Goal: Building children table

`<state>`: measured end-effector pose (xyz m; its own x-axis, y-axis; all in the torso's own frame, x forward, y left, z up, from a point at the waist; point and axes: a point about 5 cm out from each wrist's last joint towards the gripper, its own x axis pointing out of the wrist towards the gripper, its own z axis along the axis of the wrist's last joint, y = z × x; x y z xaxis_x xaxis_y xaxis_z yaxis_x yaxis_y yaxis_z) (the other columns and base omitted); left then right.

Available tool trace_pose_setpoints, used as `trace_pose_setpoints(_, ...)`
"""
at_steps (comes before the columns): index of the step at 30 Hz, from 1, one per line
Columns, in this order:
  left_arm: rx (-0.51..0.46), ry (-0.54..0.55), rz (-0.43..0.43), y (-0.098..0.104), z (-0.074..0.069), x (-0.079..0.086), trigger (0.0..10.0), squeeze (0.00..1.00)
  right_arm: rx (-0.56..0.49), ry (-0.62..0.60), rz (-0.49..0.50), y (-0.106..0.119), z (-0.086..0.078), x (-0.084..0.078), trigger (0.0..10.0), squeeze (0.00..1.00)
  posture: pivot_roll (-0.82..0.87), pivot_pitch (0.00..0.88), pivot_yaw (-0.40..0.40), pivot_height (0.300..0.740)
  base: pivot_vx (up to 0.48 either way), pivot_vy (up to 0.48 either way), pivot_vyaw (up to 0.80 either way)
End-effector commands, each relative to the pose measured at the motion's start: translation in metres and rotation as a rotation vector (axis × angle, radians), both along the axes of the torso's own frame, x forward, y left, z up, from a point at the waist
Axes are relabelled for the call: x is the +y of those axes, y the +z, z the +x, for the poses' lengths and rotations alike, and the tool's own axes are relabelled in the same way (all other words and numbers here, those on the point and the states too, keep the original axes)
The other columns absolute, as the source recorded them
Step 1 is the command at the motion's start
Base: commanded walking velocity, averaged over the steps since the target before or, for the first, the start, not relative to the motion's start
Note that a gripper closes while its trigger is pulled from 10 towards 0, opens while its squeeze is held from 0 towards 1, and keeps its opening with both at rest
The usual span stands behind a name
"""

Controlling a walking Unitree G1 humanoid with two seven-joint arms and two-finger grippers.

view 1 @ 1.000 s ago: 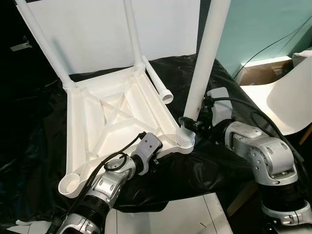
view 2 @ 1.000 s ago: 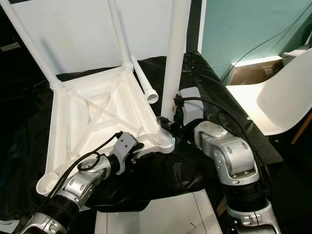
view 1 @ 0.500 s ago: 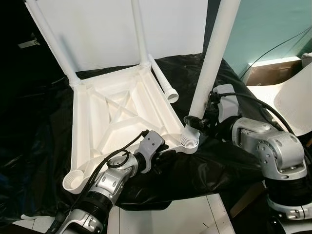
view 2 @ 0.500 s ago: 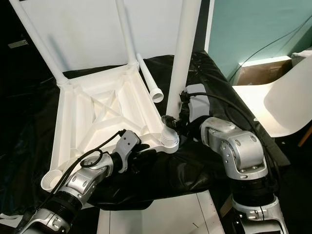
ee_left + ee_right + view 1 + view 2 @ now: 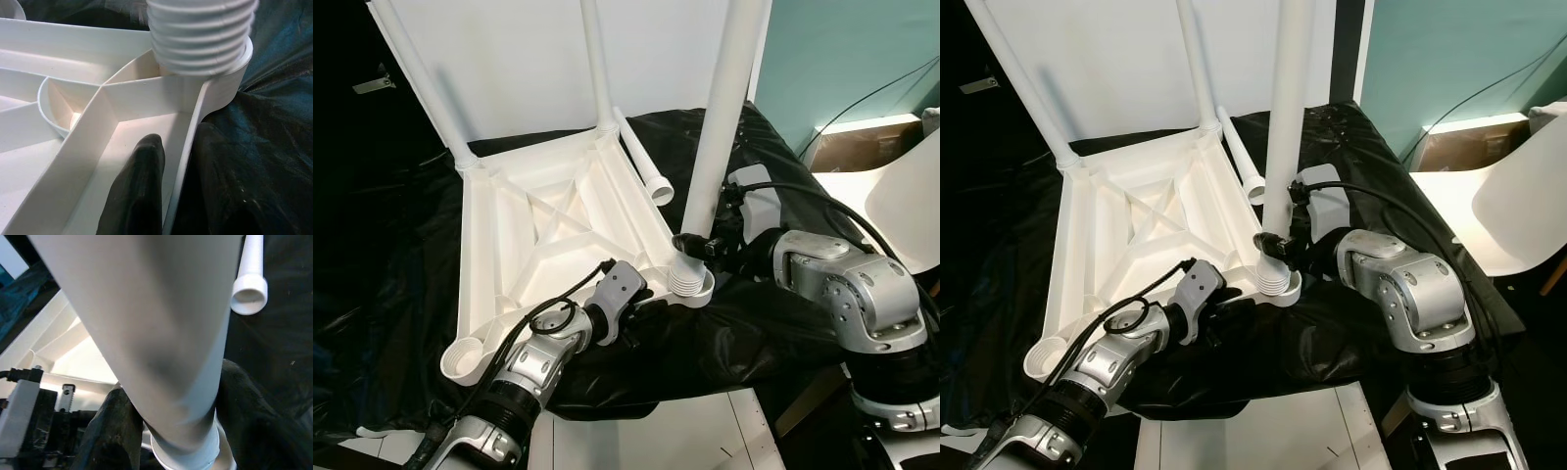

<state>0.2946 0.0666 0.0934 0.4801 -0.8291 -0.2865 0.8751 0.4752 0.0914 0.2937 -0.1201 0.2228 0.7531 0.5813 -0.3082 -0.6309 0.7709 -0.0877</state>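
Tabletop [image 5: 529, 245] rim pinched by left pincer [image 5: 625, 315] beside socket [image 5: 692, 284]; right pincer [image 5: 697, 245] clamps leg [image 5: 720, 117], not yet threaded. Keep leg plumb while twisting.

The head views are sharp and evenly lit from above, with no motion blur. The white tabletop [image 5: 548, 245] is bright, near overexposed on its ribs; the black cloth [image 5: 391, 274] absorbs light and shows faint sheen. The left edge falls into deep shadow. In the right wrist view, the held leg [image 5: 161, 342] is close and out of focus.
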Motion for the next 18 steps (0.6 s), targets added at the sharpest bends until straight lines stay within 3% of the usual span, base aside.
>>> trace_pose_setpoints(1, 0.067, -0.074, 0.055, -0.015, -0.007, 0.004, 10.0, 0.0, -0.035, 0.019, -0.02, 0.004, 0.002, 0.001, 10.0, 0.0, -0.15, 0.0, 0.083, 0.74, 0.0, 0.0, 0.0)
trace_pose_setpoints(7, 0.071, -0.06, 0.037, -0.016, -0.008, 0.003, 10.0, 0.0, -0.082, -0.006, -0.119, -0.002, 0.007, -0.008, 10.0, 0.0, -0.15, 0.0, 0.08, 0.74, 0.0, 0.0, 0.0)
trace_pose_setpoints(14, 0.073, -0.057, 0.032, -0.016, -0.008, 0.003, 10.0, 0.0, -0.092, 0.008, -0.151, -0.009, 0.006, -0.007, 10.0, 0.0, -0.16, 0.0, 0.081, 0.74, 0.0, 0.0, 0.0)
trace_pose_setpoints(18, 0.073, -0.058, 0.026, -0.016, -0.008, 0.002, 10.0, 0.0, -0.093, 0.05, -0.203, -0.03, 0.001, -0.005, 10.0, 0.0, -0.16, 0.0, 0.083, 0.74, 0.0, 0.0, 0.0)
